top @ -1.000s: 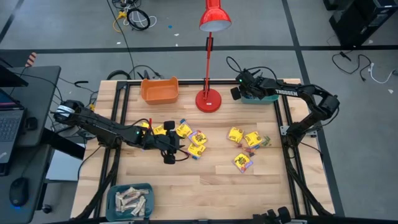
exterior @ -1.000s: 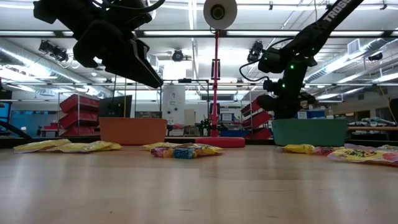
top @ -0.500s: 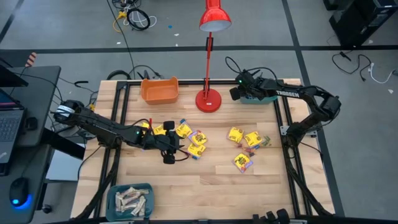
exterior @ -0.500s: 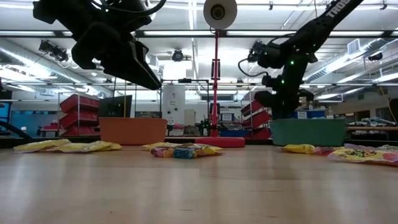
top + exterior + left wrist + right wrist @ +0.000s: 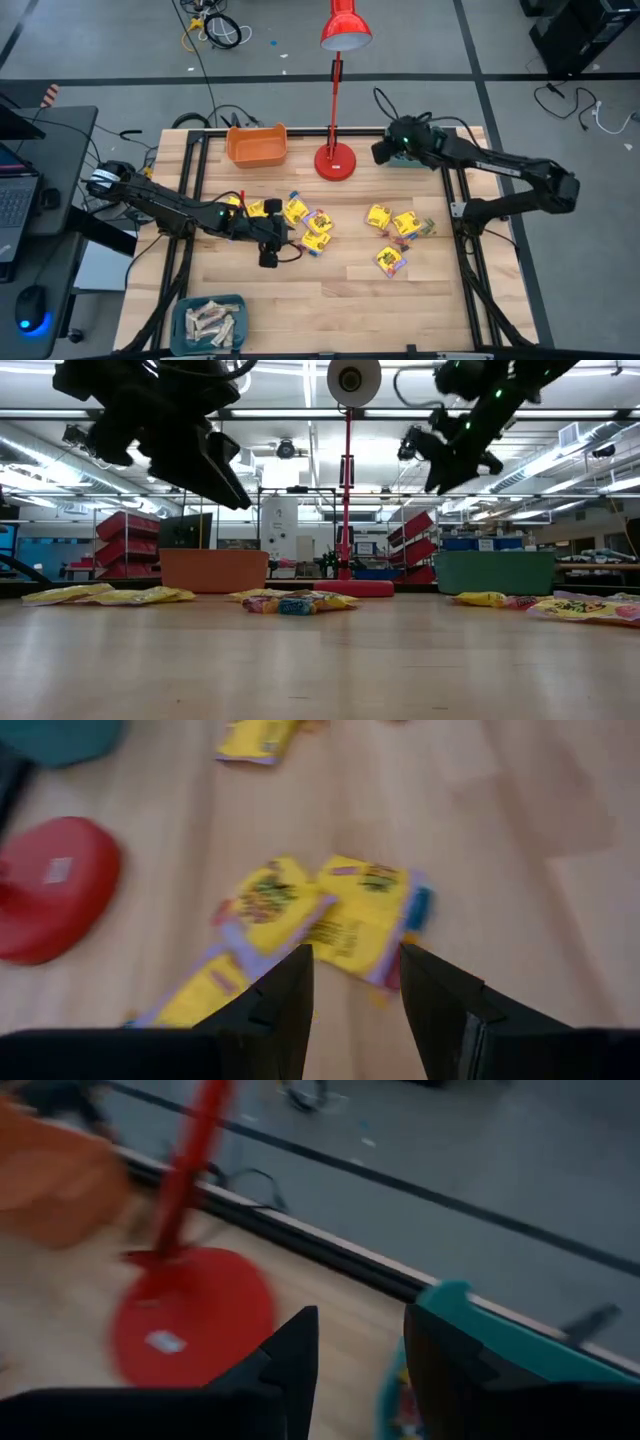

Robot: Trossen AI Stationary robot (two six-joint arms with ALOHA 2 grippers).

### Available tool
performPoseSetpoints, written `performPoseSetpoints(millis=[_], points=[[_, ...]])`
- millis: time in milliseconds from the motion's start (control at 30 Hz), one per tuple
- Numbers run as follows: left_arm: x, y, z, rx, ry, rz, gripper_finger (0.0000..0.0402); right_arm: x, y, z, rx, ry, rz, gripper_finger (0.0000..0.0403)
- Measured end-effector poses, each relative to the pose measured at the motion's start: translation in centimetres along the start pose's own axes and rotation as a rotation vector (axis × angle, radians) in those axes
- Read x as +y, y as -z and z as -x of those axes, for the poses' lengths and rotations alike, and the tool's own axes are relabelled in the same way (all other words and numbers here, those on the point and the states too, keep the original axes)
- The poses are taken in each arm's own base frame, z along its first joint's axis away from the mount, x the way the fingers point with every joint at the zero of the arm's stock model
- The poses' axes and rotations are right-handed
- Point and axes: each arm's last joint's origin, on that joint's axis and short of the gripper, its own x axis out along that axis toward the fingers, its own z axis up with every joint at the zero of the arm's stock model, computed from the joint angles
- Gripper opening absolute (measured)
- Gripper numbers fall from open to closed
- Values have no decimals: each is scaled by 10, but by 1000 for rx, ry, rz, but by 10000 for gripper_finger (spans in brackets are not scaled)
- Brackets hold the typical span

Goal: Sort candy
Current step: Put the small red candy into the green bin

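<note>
- Left claw (image 5: 268, 248) low over the counter (image 5: 330, 300), just beside the left cluster of candy; fingers (image 5: 285, 1005) apart, nothing between them.
- Seen from the left wrist: two yellow packets (image 5: 330, 915) with dark print lying flat and overlapping just ahead of the fingertips, another yellow packet (image 5: 250, 740) farther off, the red lamp base (image 5: 55, 885) to one side.
- Right claw (image 5: 381, 151) raised at the far edge of the counter, beside the teal bin (image 5: 412, 157) at the far right corner; fingers (image 5: 285, 1365) parted, empty.
- From the right wrist: teal bin rim (image 5: 500, 1335) close to one finger, round red lamp base (image 5: 190, 1325) beyond the other, a blurred orange shape at the edge.
- Candy in two loose groups on the wood: left cluster (image 5: 295, 220) of yellow packets near the middle, right cluster (image 5: 395, 225) of yellow packets with a few small coloured pieces, one packet (image 5: 390, 261) lying a little apart toward the near edge.
- Pale beige bars (image 5: 210, 322) piled in a teal tray (image 5: 238, 300) at the near left corner.
- Orange bin (image 5: 256, 144) at the far left of the counter, just beside the red lamp (image 5: 336, 160), contents not discernible.
- In the low view: packets (image 5: 300, 601) flat along the counter, orange bin (image 5: 213, 570) and teal bin (image 5: 495, 572) behind them, both claws hanging above the surface.
</note>
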Motion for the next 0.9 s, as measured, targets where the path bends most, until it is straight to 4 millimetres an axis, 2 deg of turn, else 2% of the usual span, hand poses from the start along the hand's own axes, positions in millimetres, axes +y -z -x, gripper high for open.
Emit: performPoseSetpoints(millis=[233, 467, 900], points=[[-4, 4, -3, 37, 111, -11, 151, 35, 9, 42, -77, -215, 96, 133], [-9, 13, -20, 107, 115, -53, 151, 68, 25, 72, -121, -402, 202, 132], [-16, 20, -45, 106, 108, -129, 151, 93, 51, 106, -118, -553, 254, 130]])
